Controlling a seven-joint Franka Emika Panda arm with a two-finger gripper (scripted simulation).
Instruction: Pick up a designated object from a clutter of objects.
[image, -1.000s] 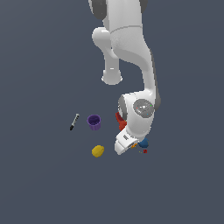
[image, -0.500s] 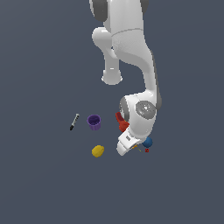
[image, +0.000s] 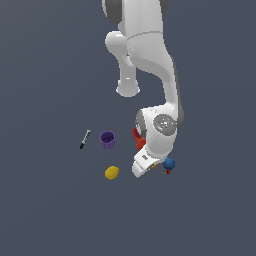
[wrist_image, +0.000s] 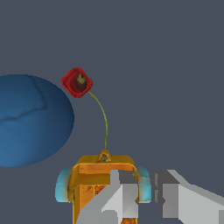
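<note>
Wrist view, descent phase of the pick. The gripper (wrist_image: 142, 199) is low over the orange item (wrist_image: 103, 179), a blocky body with cyan corners. One finger (wrist_image: 114, 199) overlaps the body's upper face and the other (wrist_image: 186, 201) stands just beside its cyan edge, so the fingers do not yet appear to straddle it. The gap between them is narrow, and whether they have closed on anything cannot be told from these frames. A thin string runs from the item's loop to a small red piece (wrist_image: 77, 82), which lies near the blue ball (wrist_image: 30, 120).

Exterior view: the arm's hand hides most of the item; only the ball (image: 169, 163), a red speck under it and a bit of the orange item show at the hand's edge. The red tool shape (image: 137, 139) lies partly behind the wrist. The purple cup (image: 107, 139), the black stick (image: 85, 139) and the yellow lump (image: 112, 172) lie well apart toward the exterior view's left.

Judged progress: the approach is nearly complete; a secure grip and the lift are left to do.
</note>
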